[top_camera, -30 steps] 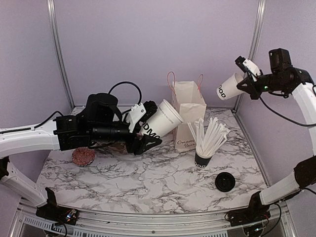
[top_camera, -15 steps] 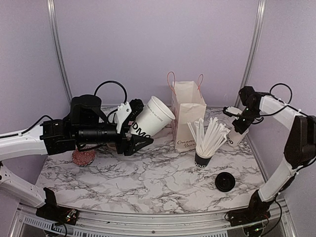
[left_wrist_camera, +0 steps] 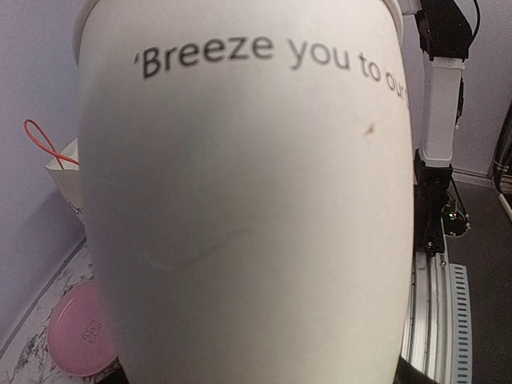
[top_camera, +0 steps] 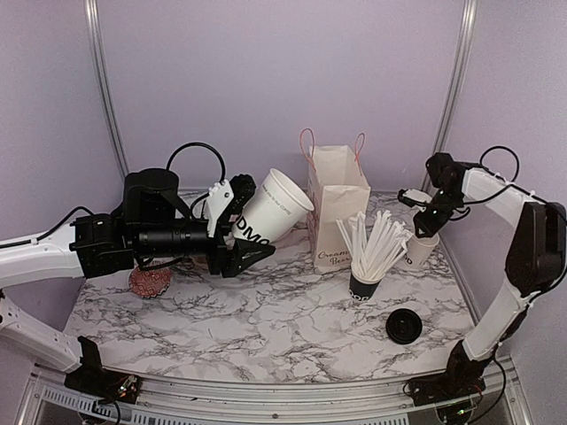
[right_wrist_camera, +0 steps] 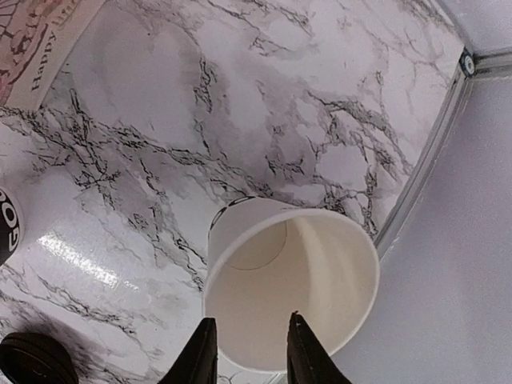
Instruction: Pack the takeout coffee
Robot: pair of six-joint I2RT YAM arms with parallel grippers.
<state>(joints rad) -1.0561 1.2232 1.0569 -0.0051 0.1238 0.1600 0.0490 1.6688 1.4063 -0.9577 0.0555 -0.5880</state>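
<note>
Right gripper (right_wrist_camera: 251,320), fingers apart, has stood its lidless white paper cup (right_wrist_camera: 320,264) at right, unpacked; left gripper (top_camera: 239,228) clamps a tilted white cup (top_camera: 275,208).

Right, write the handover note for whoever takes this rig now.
Left gripper holding a lidless white takeout cup, tilted in the air left of the paper bag.
Right gripper open over the rim of a second lidless cup, upright on the table by the straw cup.
One black lid lies on the table, front right.
Neither cup is bagged; lidding and bagging remain.

Marble table (top_camera: 266,328) — bag (top_camera: 339,212), lid (top_camera: 403,327), straw cup (top_camera: 364,288)
</note>
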